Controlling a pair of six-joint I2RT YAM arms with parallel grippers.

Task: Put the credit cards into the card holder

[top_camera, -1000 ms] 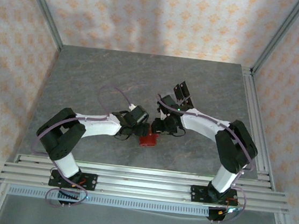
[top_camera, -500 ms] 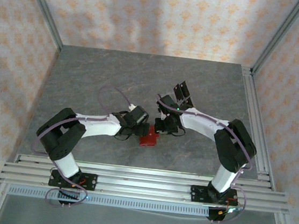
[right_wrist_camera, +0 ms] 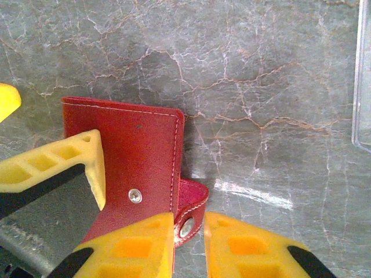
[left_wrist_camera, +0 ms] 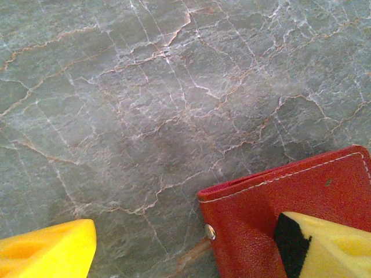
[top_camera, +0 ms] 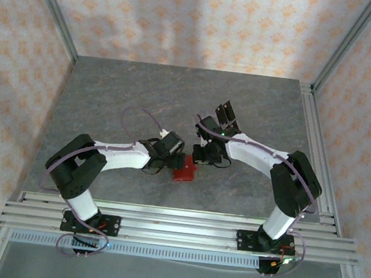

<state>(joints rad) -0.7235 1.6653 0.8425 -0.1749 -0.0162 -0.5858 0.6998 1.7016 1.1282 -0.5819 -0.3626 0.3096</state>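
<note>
Seen from above, two white and black robot arms bend inward over a grey, marble-veined surface and meet near the middle of the frame. Between their tips, just below centre, lies a small red card holder. The left tool sits at the holder's upper left edge and the right tool at its upper right. Above the right arm, dark credit cards lie on the surface, apart from the holder.

In the left wrist view, the card holder fills the lower right corner. It is red with pale stitching and has a metal stud at one corner. The left tool stands wide and grips nothing. One yellow finger with a black pad rests on the red cover. The other finger is in the lower left corner over bare stone.

In the right wrist view, the card holder lies folded, left of centre. The right tool at the bottom edge is narrow, its two yellow fingers slightly apart over the holder's small red snap tab. A finger of the left tool lies on the cover at the left. At the right edge of the frame runs the straight edge of a thin pale card, well apart from the holder
</note>
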